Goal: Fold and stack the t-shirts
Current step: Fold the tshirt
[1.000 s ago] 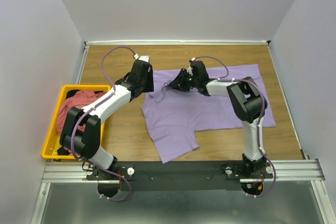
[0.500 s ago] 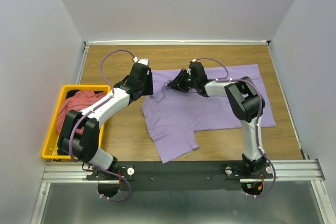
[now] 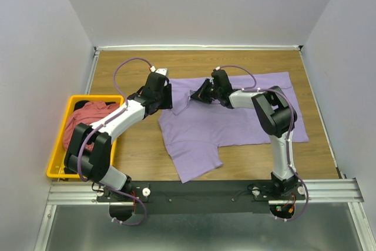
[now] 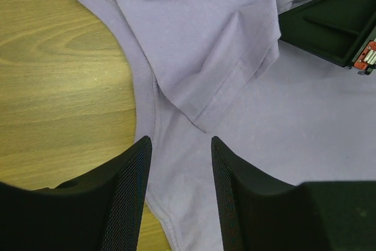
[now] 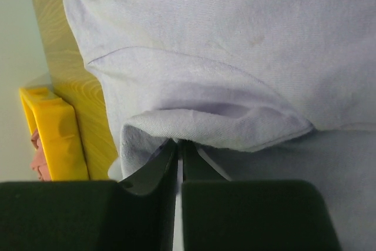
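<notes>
status: early in the task, by my reading. the lavender t-shirt (image 3: 235,116) lies spread on the wooden surface (image 3: 135,139), mostly flat, from the middle to the right, with one flap reaching toward the near edge. no finished fold shows, and no stack is started anywhere in view. a red-pink t-shirt (image 3: 88,117) sits crumpled in the yellow bin (image 3: 57,148) at the left, not yet taken out.

right hand (image 5: 178,144): fingers pressed nearly together, pinching a raised fold at the far left part of the lavender cloth. its wrist view shows the cloth humped over the fingertips.

left hand (image 4: 180,142): fingers spread, nothing held, poised over the shirt's left border where the seam curves against bare wood. the border runs between the two fingers. the hands are near each other; the right one's body shows in the corner of the left wrist view.

left to do, judged: every fold of this shirt, the same for what is in the bin, then stacking.

edges and room: the shirt's right hem runs close to the right side of the surface, so there is little slack there. bare wood shows beyond the shirt toward the far wall (image 3: 200,10) and between shirt and bin. that left strip looks the better place to carry cloth over. in the top view the left arm reaches over the bin's right side. with the hands this close, they could knock if both go for one spot.
</notes>
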Robot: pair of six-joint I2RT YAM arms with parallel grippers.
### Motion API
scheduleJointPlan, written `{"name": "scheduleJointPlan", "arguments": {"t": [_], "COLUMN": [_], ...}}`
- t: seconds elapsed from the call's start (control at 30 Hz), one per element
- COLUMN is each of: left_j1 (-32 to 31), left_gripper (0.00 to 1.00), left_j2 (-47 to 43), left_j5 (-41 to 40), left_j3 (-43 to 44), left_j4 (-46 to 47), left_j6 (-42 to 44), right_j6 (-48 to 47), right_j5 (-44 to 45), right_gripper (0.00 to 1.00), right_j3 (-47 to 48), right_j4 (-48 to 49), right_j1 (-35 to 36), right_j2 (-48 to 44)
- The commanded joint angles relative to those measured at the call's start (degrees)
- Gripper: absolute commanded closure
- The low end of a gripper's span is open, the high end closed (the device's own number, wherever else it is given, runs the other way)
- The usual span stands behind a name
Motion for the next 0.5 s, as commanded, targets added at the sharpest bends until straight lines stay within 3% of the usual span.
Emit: {"name": "scheduleJointPlan", "arguments": {"t": [0.0, 0.47], "left_j1": [0.2, 0.2], "left_gripper": [0.47, 0.51], "left_j2": [-1.0, 3.0], "left_j5": [3.3, 6.5], "left_j3": [-0.9, -3.3], "left_j4": [1.4, 4.0], "left_j6": [-1.0, -5.6], "right_j6": [-1.3, -10.9], "right_j5": [2.1, 2.9], "right_gripper": [0.89, 0.89], "right_j3": [-1.2, 0.3], "right_j4": [-3.7, -18.2], "right_j1": [0.4, 0.4], "right_j2": [-4.2, -7.7]}}
